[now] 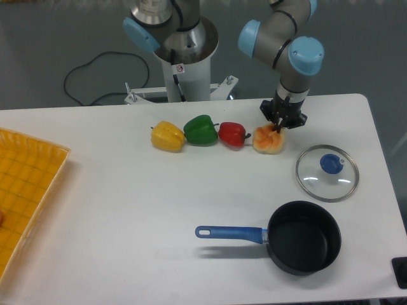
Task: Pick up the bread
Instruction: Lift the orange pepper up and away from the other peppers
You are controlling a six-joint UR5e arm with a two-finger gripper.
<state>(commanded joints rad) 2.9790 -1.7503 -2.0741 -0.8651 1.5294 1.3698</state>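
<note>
3 peppers in a row; glass lid beside black saucepan; yellow tray left

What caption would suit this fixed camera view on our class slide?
Robot gripper closed on the bread at the right end of a row of three peppers, with a pot and glass lid nearby.
</note>
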